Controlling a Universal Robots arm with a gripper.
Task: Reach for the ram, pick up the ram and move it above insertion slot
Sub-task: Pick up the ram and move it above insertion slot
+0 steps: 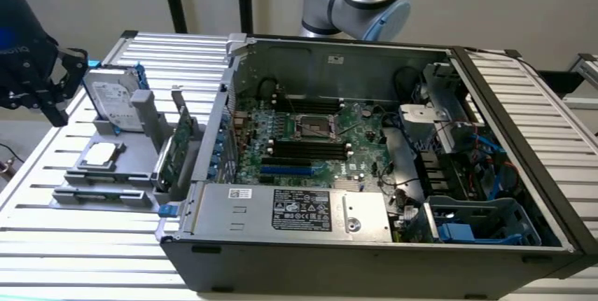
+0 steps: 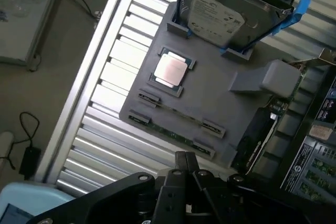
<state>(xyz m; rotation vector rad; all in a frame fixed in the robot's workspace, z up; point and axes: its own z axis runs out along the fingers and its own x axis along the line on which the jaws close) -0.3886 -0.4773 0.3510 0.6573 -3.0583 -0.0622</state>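
The black claw (image 2: 185,165), fingers pressed together on nothing, hangs over the slatted metal table (image 2: 121,56) beside the grey holder tray (image 2: 210,93), where the long thin green ram stick (image 2: 170,132) stands on its edge, well apart from the long black insertion slot (image 1: 309,148).

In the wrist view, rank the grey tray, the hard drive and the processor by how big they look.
Largest: tray.
Next: hard drive, standing in it.
Smallest: processor, lying on it.
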